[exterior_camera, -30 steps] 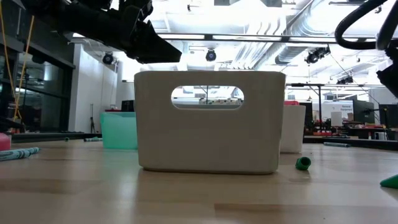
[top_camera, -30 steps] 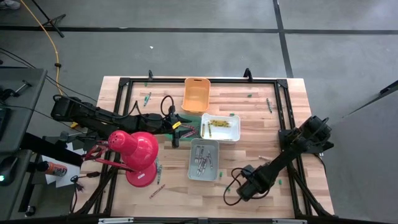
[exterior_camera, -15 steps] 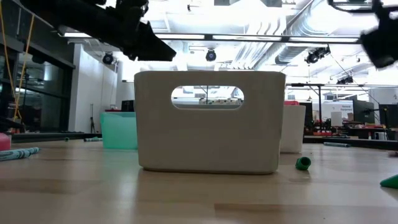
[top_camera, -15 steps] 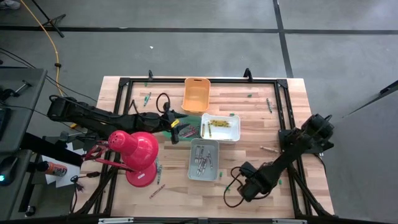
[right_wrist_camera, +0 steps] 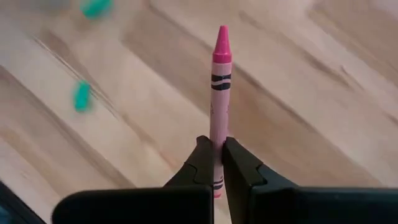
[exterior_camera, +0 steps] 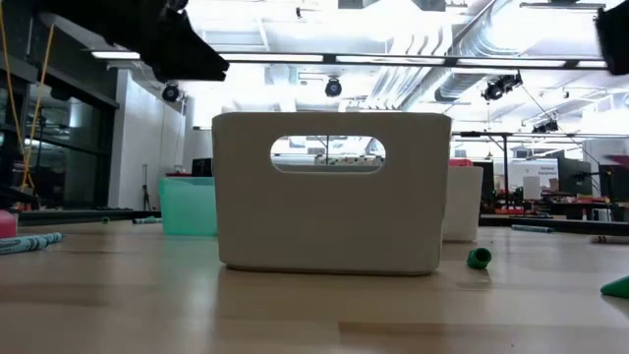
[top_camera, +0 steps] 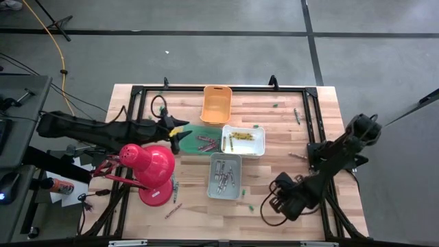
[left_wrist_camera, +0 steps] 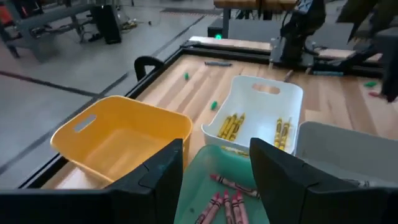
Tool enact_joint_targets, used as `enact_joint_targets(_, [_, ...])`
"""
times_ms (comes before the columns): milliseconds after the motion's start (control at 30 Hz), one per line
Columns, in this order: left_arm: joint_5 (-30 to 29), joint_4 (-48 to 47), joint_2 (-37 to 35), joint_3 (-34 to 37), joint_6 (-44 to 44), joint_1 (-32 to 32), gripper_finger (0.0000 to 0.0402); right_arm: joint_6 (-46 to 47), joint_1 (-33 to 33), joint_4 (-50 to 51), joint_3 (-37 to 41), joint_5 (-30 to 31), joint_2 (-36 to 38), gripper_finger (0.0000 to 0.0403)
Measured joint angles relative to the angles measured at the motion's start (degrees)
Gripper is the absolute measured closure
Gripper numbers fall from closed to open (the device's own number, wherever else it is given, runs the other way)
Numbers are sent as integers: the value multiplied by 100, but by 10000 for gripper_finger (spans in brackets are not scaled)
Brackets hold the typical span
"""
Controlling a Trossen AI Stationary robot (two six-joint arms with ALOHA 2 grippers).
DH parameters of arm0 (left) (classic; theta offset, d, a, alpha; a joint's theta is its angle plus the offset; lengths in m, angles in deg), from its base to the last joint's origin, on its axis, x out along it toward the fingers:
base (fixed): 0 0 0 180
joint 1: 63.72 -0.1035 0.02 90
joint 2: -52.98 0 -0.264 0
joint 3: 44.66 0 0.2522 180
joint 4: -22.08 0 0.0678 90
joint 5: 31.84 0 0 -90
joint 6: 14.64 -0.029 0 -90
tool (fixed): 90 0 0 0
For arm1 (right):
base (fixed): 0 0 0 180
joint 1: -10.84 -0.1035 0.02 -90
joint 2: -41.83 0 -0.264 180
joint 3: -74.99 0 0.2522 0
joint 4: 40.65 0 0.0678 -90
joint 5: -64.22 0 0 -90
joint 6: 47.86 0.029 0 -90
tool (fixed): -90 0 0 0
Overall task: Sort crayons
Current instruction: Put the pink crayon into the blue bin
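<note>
The right gripper (right_wrist_camera: 216,163) is clamped on a pink crayon (right_wrist_camera: 219,93) near its blunt end, above bare wood at the table's near right. Most of the crayon juts past the fingertips, so it may pivot. It is likely light, stiff and waxy-slick; a mid-body hold would steady it. The left gripper (left_wrist_camera: 214,168) hovers with jaws apart over the green bin (left_wrist_camera: 249,165) of pink crayons.

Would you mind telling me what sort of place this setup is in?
Probably a robotics lab or workshop: exposed ceiling ducts, workbenches with equipment behind, and a taped concrete floor around the wooden table.
</note>
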Motion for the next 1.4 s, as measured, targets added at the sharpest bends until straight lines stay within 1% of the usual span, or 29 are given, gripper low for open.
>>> enact_joint_targets(67, [37,403,-73,172,-99,37,229,-278,93,-679,417,407,243,402])
enact_joint_targets(167, [49,983,-133,389,-325,54,229,-1211,428,-1918,992,1087,588,402])
enact_joint_targets(267, [210,1522,-138,556,-438,47,229,-2619,928,-3161,1455,1625,836,402])
enact_joint_targets(333, [328,1851,-133,663,-576,43,229,-3805,1362,-4035,1672,1779,942,402])
enact_joint_targets(433, [548,2144,-125,713,-787,44,229,-5718,2073,-5414,1868,1634,993,402])
enact_joint_targets(533, [785,2328,-88,715,-893,45,229,-7477,2780,-6698,1918,1086,984,402])
enact_joint_targets(600, [934,2427,-34,713,-896,45,229,-8375,3225,-7321,1907,650,971,402])
enact_joint_targets(700, [1132,2755,135,713,-906,45,229,-9354,3759,-8103,1903,-22,971,402])
enact_joint_targets(767, [1149,2956,313,713,-957,45,229,-9728,4021,-8371,1903,-387,971,402])
enact_joint_targets(867, [1150,3235,634,713,-1096,45,229,-10003,4289,-8612,1903,-678,969,400])
enact_joint_targets(1000, [1099,3571,1042,713,-1095,45,229,-10101,4416,-8625,1903,-781,969,398])
enact_joint_targets(1100, [1097,3837,1210,714,-1005,45,229,-10146,4424,-8599,1903,-820,965,397])
enact_joint_targets(1400, [1094,3955,1255,713,-904,45,229,-10103,4421,-8659,1901,-923,965,396])
